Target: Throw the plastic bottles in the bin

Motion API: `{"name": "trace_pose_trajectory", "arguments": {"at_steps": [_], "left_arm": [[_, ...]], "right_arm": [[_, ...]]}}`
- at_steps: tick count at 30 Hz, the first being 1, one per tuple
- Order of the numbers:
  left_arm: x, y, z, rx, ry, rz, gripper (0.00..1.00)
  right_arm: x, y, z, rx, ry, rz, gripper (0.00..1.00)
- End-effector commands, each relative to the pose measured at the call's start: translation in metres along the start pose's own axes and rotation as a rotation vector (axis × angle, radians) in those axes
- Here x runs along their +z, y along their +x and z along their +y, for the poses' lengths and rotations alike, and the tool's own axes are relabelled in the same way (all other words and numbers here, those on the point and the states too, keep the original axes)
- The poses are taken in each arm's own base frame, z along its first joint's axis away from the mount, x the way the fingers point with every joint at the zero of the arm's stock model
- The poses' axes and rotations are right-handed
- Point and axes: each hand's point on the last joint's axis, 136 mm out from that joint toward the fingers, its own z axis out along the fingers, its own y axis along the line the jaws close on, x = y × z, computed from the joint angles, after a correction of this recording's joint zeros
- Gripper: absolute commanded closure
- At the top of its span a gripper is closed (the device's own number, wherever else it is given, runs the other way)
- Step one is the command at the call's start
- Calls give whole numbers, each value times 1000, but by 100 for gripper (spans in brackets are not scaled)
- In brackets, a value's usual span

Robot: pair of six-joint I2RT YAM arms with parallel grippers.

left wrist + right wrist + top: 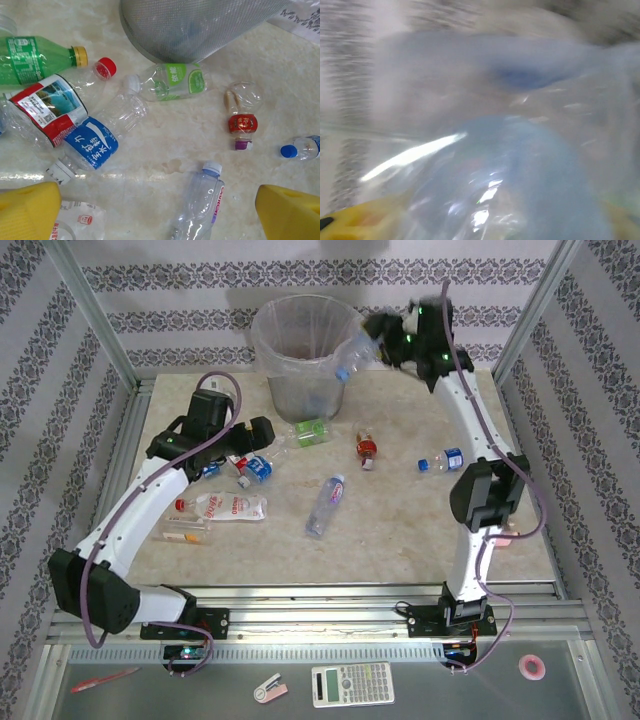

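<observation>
The grey bin (pixel 283 328) with its clear bag stands at the table's back; its mesh wall (pixel 200 25) shows in the left wrist view. My right gripper (pixel 388 340) is raised by the bin's right rim with a clear bottle (pixel 352 358) slanting from it over the rim. That bottle (pixel 510 180) is a blur between the yellow pads, so the grip is unclear. My left gripper (pixel 160 215) hovers open over the table above a clear bottle (pixel 202 200). Nearby lie a blue-labelled bottle (pixel 95 140), a green bottle (pixel 35 59) and a red-capped bottle (pixel 50 102).
More bottles are scattered on the table: a green-labelled one (pixel 310 431), a small red-labelled one (pixel 366 449), a blue-capped one (pixel 441 461) and a crushed one (pixel 225 506). Metal frame posts flank the table. A calculator (pixel 352 684) and a tape roll (pixel 533 667) lie below the near edge.
</observation>
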Motion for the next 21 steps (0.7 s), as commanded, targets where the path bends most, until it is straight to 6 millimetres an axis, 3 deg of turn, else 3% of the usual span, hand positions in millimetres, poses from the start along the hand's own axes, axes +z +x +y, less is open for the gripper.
{"name": "trace_pose_trajectory", "arguments": {"at_steps": [1, 3, 5, 7, 8, 14, 21], "left_arm": [[10, -1, 1, -12, 1, 33, 0], [15, 7, 13, -41, -32, 57, 0], [21, 17, 22, -86, -41, 84, 0], [25, 30, 33, -128, -66, 119, 0], [26, 36, 40, -148, -88, 128, 0], [24, 66, 71, -262, -189, 183, 0], [21, 92, 96, -345, -302, 250, 0]], "right_arm": [[4, -7, 69, 9, -203, 29, 21], [16, -14, 64, 19, -238, 44, 15], [24, -19, 44, 45, -190, 43, 12], [25, -20, 32, 35, -166, 46, 2], [24, -19, 28, 30, -150, 47, 2], [-10, -20, 24, -36, -109, 25, 2], [-48, 15, 14, -143, -65, 118, 2]]}}
